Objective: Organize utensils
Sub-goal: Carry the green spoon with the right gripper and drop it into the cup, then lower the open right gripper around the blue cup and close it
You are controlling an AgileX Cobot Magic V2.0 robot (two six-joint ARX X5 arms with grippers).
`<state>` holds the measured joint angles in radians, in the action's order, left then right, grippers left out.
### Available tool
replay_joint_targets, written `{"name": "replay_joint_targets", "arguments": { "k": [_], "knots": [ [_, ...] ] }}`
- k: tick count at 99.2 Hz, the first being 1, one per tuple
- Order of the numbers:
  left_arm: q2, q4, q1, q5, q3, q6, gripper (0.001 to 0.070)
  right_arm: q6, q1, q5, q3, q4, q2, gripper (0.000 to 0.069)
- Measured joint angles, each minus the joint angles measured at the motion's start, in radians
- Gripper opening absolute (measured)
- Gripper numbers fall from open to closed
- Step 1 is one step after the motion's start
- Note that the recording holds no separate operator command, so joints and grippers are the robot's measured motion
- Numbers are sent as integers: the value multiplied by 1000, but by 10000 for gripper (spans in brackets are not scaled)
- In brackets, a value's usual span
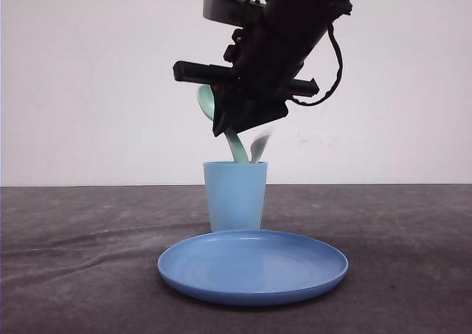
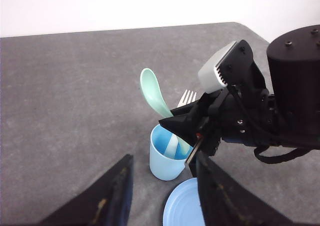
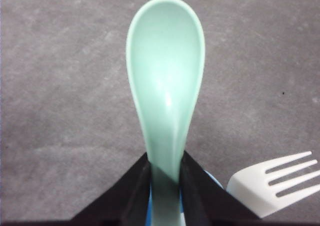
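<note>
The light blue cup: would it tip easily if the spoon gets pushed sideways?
Probably. The cup looks thin, light and narrower at its base, and the spoon and fork stand tall above its rim, giving leverage.

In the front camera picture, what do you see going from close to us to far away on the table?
Blue plate → light blue cup, with the green spoon standing in it, held by the right hand → white wall.
</note>
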<state>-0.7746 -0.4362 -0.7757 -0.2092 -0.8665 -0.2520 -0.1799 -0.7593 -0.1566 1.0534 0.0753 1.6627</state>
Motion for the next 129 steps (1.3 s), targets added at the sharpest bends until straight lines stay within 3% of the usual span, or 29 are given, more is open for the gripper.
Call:
{"name": "replay_joint_targets", "arguments": {
  "k": [14,30,37,55,82,88,98,113,129],
  "knots": [
    [0,-4,0,0,0,0,229,0,0,0,0,11,6,115],
    [0,-7,0,0,0,0,229,0,0,0,0,11,7,340],
    [0,-8,0,0,0,0,229,0,0,0,0,6,7,391],
    [0,-12,0,0,0,0,229,0,-1,0,-2,-58,-33,415],
    [0,-19,0,0,0,0,229,-14,-54,0,-2,-273,-280,431],
    [0,-19,0,0,0,0,229,-30,-68,0,-2,-344,-309,498],
    [0,-19,0,0,0,0,229,-68,-85,0,-2,-449,-326,686],
    [0,-19,0,0,0,0,229,-142,-86,-2,-2,-585,-317,682],
    [1,-20,-1,0,0,-1,229,-208,-86,-5,-2,-598,-283,682]
  ]
}}
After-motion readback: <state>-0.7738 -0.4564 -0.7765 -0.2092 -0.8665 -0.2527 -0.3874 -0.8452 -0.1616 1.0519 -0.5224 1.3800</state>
